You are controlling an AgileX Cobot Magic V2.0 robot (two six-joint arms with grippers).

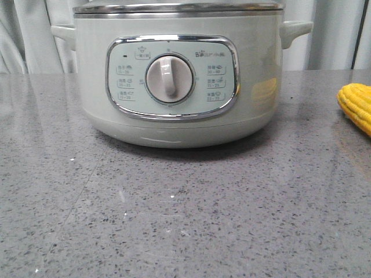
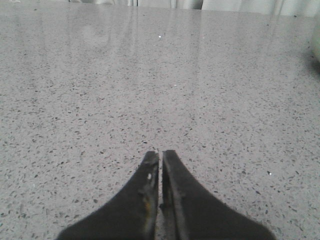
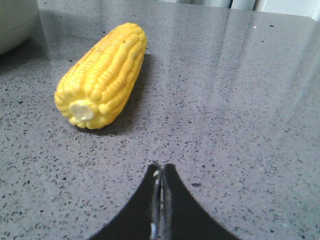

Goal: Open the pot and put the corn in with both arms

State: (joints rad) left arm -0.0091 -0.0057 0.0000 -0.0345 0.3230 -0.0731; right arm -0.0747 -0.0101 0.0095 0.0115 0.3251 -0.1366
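Two grippers are ours to work with, and both have their fingers pressed together on nothing. Our left gripper (image 2: pixel 160 157) hangs over bare grey table (image 2: pixel 150 80), well apart from the pot, whose pale edge only just shows at the border of the left wrist view. Our right gripper (image 3: pixel 161 171) hangs near the corn (image 3: pixel 102 75), which lies on its side just beside the pot, to the pot's right, its cut end turned toward us.

From the front, the pot (image 1: pixel 174 75) stands in the middle of the table with its lid (image 1: pixel 179 7) seated on the rim, so we judge that nothing has begun: the lid must come off before the corn (image 1: pixel 356 105) can go in.

Trouble could come from several causes. A round cob may roll away if our right fingers close off-centre. We cannot see the lid's knob, so a blind grasp by the left arm may slip. Both arms also converge on the pot and could collide.
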